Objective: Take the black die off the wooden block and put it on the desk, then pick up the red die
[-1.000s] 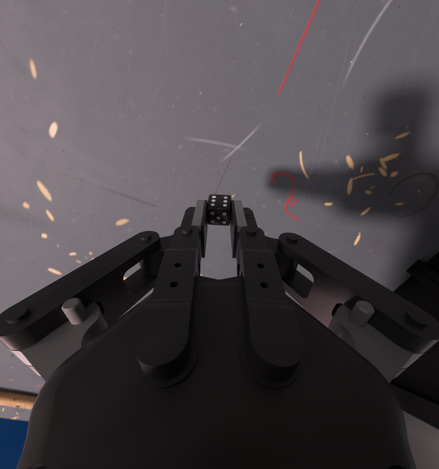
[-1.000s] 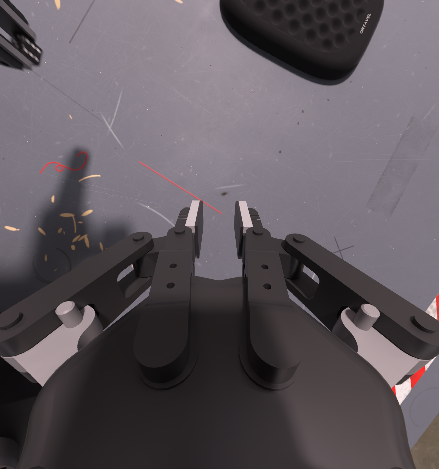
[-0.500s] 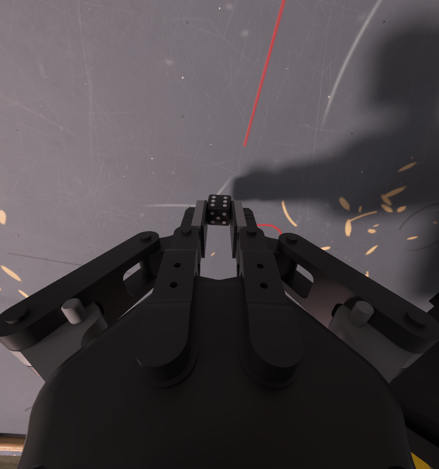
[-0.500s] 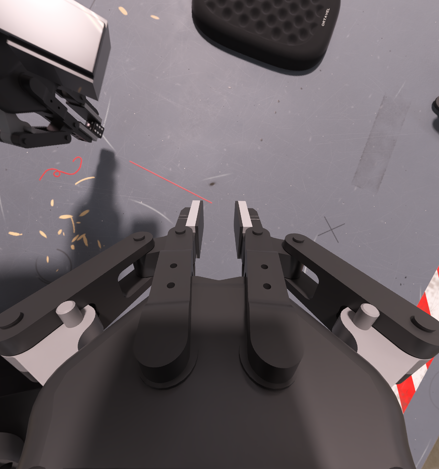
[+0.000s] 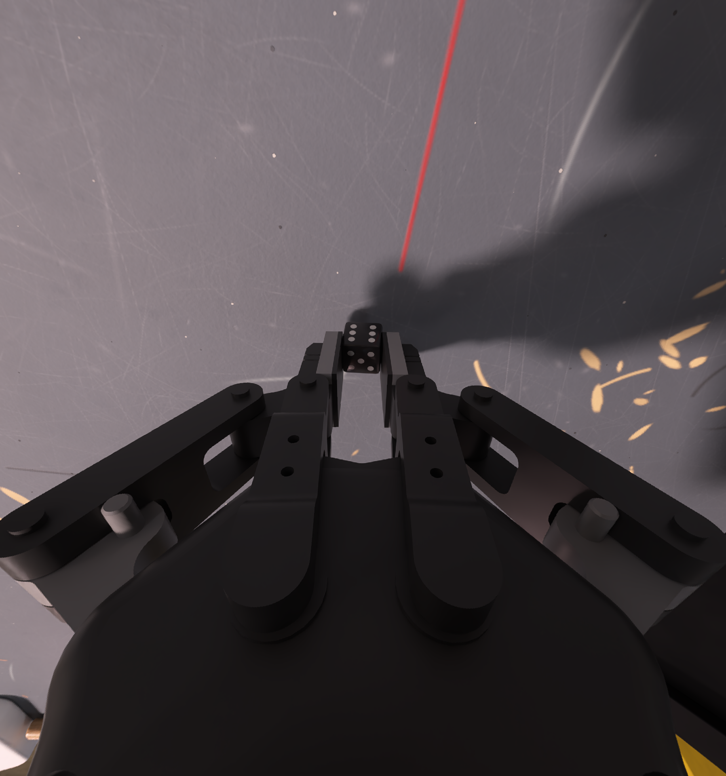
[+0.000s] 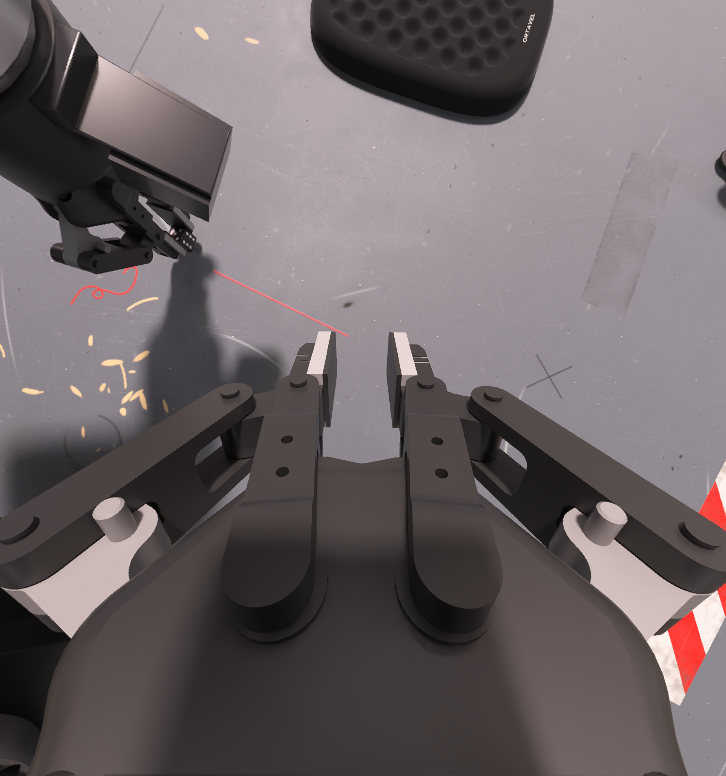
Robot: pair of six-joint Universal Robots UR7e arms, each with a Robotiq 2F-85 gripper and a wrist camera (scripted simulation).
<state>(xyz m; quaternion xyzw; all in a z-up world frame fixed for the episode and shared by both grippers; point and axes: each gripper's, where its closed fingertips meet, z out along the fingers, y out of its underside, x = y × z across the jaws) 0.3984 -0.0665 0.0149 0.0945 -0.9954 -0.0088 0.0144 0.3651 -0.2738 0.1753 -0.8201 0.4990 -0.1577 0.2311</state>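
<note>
Item 1, my left gripper (image 5: 363,348): closed down to die width, pads flat on two opposite sides of the small black die with white pips (image 5: 362,347). Six-pip face points up toward my camera, another pip face toward the wrist. Grip looks square, no tilt.

Item 2, scratched grey desk top (image 5: 164,210): much nearer than 1 s ago. Scratches and the thin red line (image 5: 430,134) have grown in view, and my shadow (image 5: 500,302) has run in until its tip nearly meets the die. Right wrist view confirms: black die (image 6: 183,240) low over the desk, shadow tip just beside it, where 0.5 s ago the gap was clear. Contact itself I can't tell.

Item 3, my right gripper (image 6: 361,357): partly open, nothing between the pads, parked high over bare desk. Shifted a little, opening unchanged.

Item 4, misc: black dimpled rubber pad (image 6: 428,58) at far edge; red squiggle (image 6: 105,285); tan wood flecks (image 6: 122,378); red-white hazard tape (image 6: 722,567) at desk edge.

Item 5, not in view: wooden block, red die.

Status, my est.: die is off the block, descent abt done. Next is to open the left pads and back straight up so the die doesn't roll. Red die must then be found.
</note>
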